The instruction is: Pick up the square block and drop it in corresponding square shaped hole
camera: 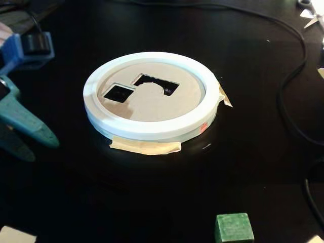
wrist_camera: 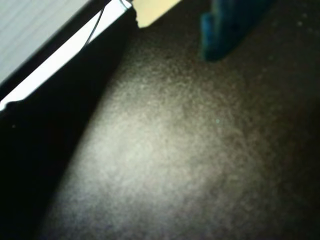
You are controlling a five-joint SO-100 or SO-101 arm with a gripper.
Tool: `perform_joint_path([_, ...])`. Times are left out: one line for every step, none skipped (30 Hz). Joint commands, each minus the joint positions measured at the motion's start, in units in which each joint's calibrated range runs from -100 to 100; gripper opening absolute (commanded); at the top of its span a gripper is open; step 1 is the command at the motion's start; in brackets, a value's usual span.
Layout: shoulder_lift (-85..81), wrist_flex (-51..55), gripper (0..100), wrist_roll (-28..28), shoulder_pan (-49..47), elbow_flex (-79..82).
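Note:
The green square block [camera: 234, 228] sits on the black table at the bottom edge of the fixed view, right of centre. The white round sorter [camera: 152, 129] stands in the middle. Its cardboard lid has a square hole [camera: 120, 92] on the left and a larger irregular hole [camera: 157, 84] beside it. My teal gripper [camera: 44, 152] is at the left edge, left of the sorter and far from the block, with its jaws apart and nothing between them. The wrist view is blurred; it shows one blue finger [wrist_camera: 230, 25] over bare dark table. The block is out of that view.
Beige tape [camera: 146, 147] holds the sorter to the table at its front and right sides. A black cable [camera: 291, 81] curves along the right side. In the wrist view a white edge [wrist_camera: 60, 65] and a bit of tape [wrist_camera: 152, 11] lie at the upper left.

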Motion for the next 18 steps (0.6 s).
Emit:
perform_joint_path([-0.8, -1.9, 83, -0.1, -0.1, -0.7])
perform_joint_path([-0.8, -1.9, 83, -0.1, -0.9, -0.9])
perform_joint_path([-0.8, -2.0, 83, -0.1, -0.9, -1.7])
perform_joint_path([-0.8, -1.9, 83, -0.1, -0.9, -2.9])
perform_joint_path([-0.8, -1.9, 83, -0.1, -1.1, -4.3])
perform_joint_path([-0.8, -1.9, 83, -0.1, -1.1, -6.8])
perform_joint_path([-0.8, -1.9, 83, -0.1, -1.1, -8.0])
perform_joint_path([-0.8, -1.9, 83, -0.1, -1.1, -9.1])
perform_joint_path([-0.8, -2.0, 83, -0.1, -1.1, -10.1])
perform_joint_path([-0.8, -2.0, 83, -0.1, -1.1, -11.1])
perform_joint_path([-0.8, -2.0, 83, -0.1, -1.1, -12.9])
perform_joint_path([-0.8, -2.0, 83, -0.1, -1.2, -14.0])
perform_joint_path([-0.7, -2.1, 83, -0.1, -1.2, -15.4])
perform_joint_path([-0.7, -2.1, 83, -0.1, -1.2, -16.9])
perform_joint_path([-0.6, -2.3, 83, -0.1, -1.2, -18.8])
perform_joint_path([0.0, -3.3, 83, -0.1, -1.2, -22.1])
perform_joint_path([1.3, -4.0, 83, -0.1, -1.2, -24.0])
perform_joint_path([3.4, -4.7, 83, -0.1, -1.2, -26.1])
